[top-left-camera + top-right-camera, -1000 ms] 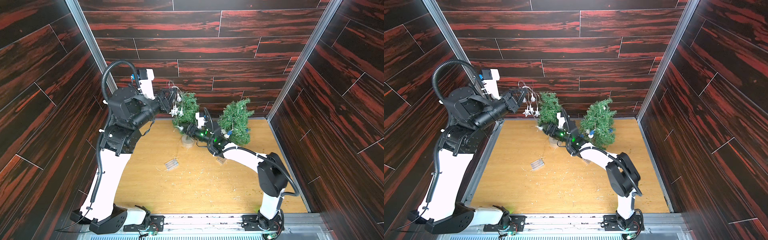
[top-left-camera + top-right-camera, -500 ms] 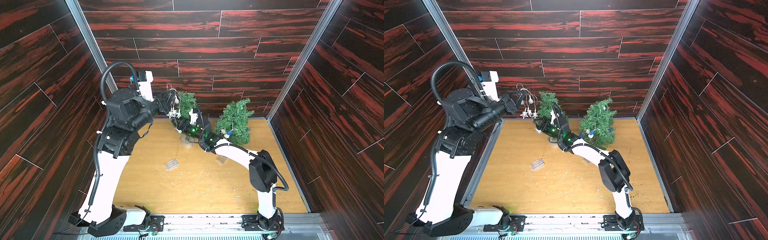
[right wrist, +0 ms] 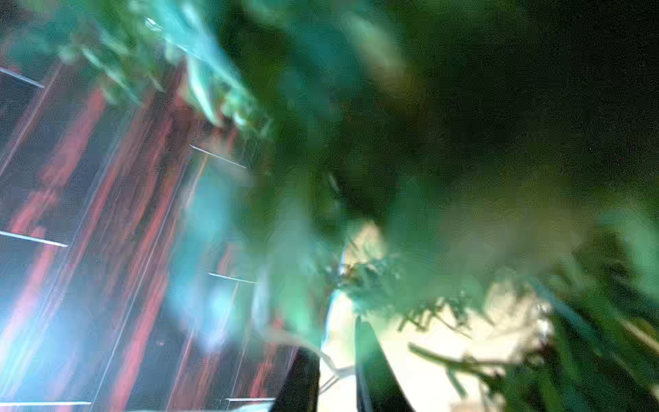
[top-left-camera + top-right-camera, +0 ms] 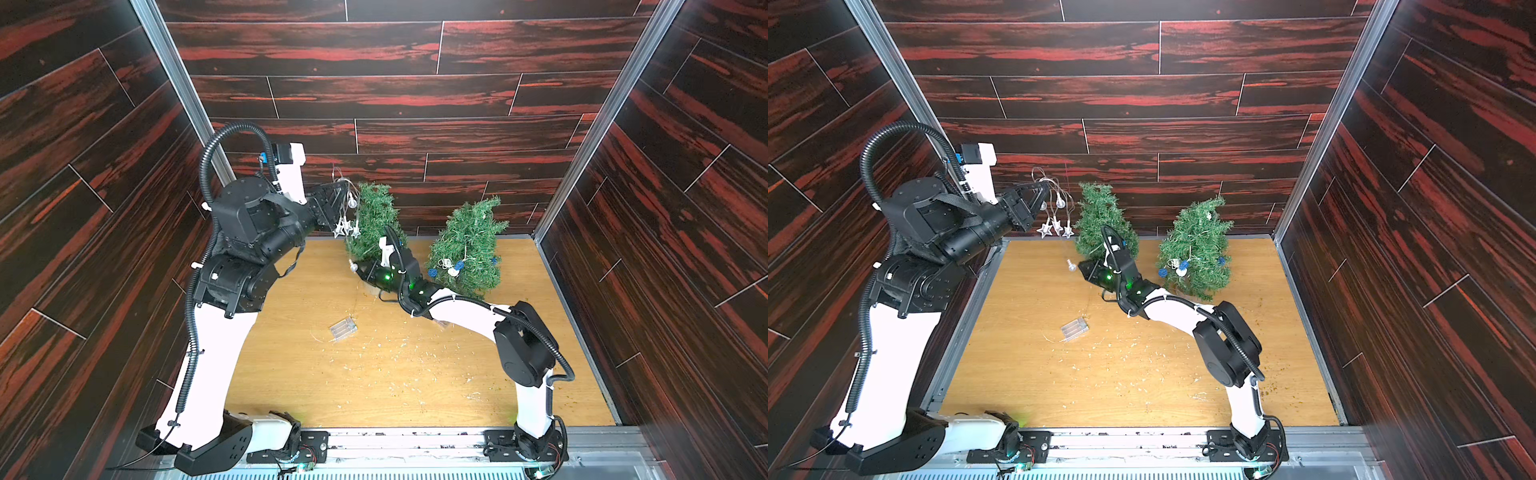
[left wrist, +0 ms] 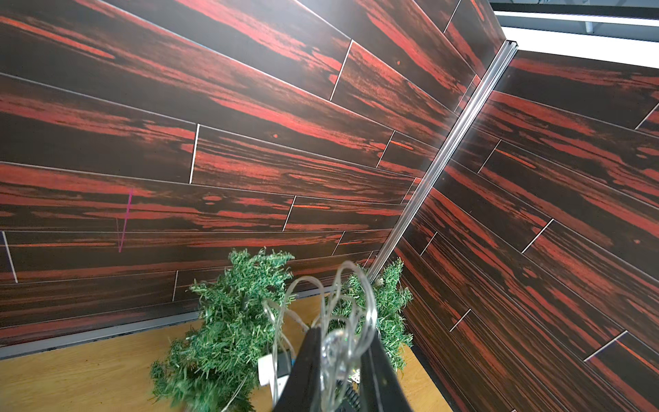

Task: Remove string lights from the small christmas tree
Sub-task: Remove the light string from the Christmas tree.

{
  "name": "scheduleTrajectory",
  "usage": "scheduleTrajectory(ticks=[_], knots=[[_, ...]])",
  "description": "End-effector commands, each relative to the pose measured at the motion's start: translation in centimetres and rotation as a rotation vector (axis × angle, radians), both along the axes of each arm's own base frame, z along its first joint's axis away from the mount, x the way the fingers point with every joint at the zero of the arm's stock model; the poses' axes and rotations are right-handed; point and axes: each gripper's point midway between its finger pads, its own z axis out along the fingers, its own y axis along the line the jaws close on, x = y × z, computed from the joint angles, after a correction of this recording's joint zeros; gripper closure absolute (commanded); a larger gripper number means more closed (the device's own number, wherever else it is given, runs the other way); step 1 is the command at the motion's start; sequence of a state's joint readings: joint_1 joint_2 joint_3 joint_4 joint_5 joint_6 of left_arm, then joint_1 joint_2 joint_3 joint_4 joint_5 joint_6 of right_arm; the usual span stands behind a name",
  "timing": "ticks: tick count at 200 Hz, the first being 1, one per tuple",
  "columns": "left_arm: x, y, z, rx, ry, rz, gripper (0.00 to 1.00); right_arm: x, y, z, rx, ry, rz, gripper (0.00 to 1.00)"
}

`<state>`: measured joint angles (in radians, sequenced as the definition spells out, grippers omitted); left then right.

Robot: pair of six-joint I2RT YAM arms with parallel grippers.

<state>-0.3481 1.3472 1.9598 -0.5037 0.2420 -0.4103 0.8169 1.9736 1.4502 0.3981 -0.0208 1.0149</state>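
the clear battery box point(image 4: 343, 329) lay flat on the wooden surface point(image 4: 374, 382), on the arm-base side of the plain tree point(image 4: 374, 216). its ribbed cells showed through, but what filled them could not be made out. the left gripper point(image 4: 343, 192) hung high, just beside the plain tree's top, clamped on gathered loops of the star strand point(image 4: 347, 226), whose stars dangled beneath it. the right gripper point(image 4: 365, 273) sat low at the plain tree's foot, one clear bulb point(image 4: 353, 266) just beside its tip; whether its jaws were together or apart could not be told. the blue and white ball strand point(image 4: 453, 268) hung on the second tree point(image 4: 469, 245), beside the plain tree on the right arm's side. only the left wrist view showed the fingers point(image 5: 308, 371) pinching wire loops; the right wrist view was a green blur.
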Motion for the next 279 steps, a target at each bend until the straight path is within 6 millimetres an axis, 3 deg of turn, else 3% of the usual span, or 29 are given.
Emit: scheduleTrajectory(ticks=[1, 37, 95, 138, 179, 212, 279], knots=[[0.0, -0.1, 0.6, -0.014, -0.017, -0.005, 1.0, -1.2, -1.8, 5.9, 0.043, -0.111, -0.015, 0.92], [0.3, -0.2, 0.4, -0.02, -0.011, -0.004, 1.0, -2.0, -3.9, 6.8, 0.017, -0.156, -0.029, 1.0], [0.7, -0.7, 0.2, -0.035, 0.004, -0.02, 1.0, -3.0, -7.3, 8.9, -0.004, -0.176, -0.04, 1.0], [0.8, -2.5, 0.1, -0.075, 0.007, -0.075, 1.0, -1.4, -13.9, 10.5, -0.126, -0.202, -0.195, 1.0], [1.1, -4.9, -0.3, -0.077, 0.013, -0.117, 1.0, 1.0, -17.1, 11.6, -0.099, -0.192, -0.202, 1.0], [1.4, -5.8, -0.5, -0.066, 0.016, -0.123, 1.0, 3.5, -18.0, 13.6, -0.09, -0.231, -0.209, 1.0], [2.5, -6.3, 0.2, -0.029, -0.011, -0.102, 1.0, 8.7, -17.2, 19.2, -0.036, -0.375, -0.229, 1.0]])
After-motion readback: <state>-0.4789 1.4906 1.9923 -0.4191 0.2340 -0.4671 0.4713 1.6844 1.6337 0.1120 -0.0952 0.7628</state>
